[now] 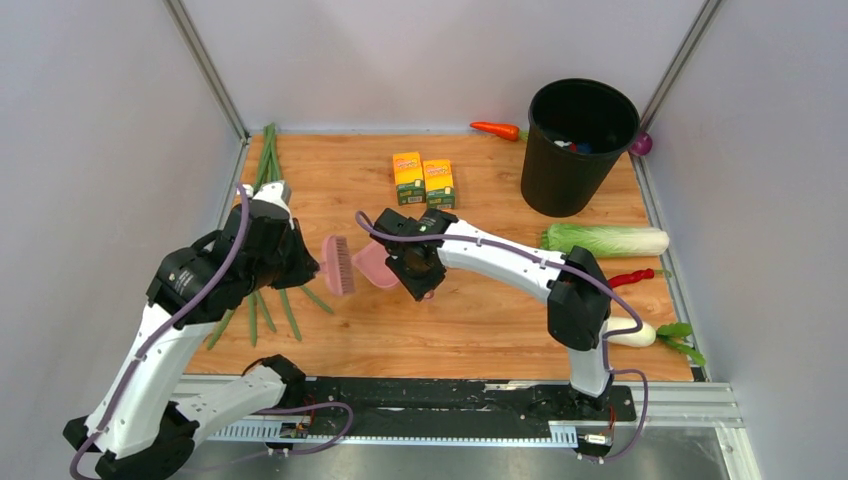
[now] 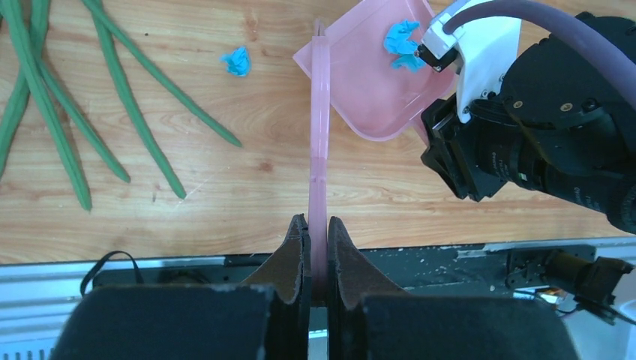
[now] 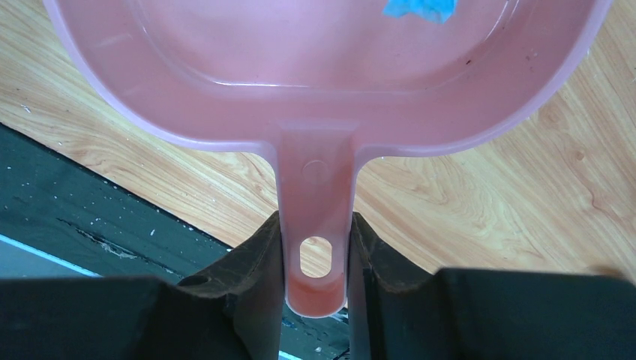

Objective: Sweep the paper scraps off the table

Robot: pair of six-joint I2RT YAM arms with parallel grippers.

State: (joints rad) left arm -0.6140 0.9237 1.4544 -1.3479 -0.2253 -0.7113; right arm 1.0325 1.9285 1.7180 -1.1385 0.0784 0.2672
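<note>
My left gripper [image 2: 318, 226] was pressed tight on the flat handle of the pink plastic brush [image 2: 319, 127], seen edge-on over the orange-brown wood-grain table [image 2: 247, 187]. I could not tell whether its bristles touched the wood. My right gripper [image 3: 315, 225] pinched the slotted handle of the shallow, translucent pink plastic dustpan [image 3: 300, 82], just beside the brush. The paper scraps were small, crumpled, bright teal-blue wads. Two of them [image 2: 402, 37] sat close together inside the pan near its far side. One [image 2: 237, 61] rested on bare wood on the brush's other side, near the long green beans [image 2: 127, 112].
</note>
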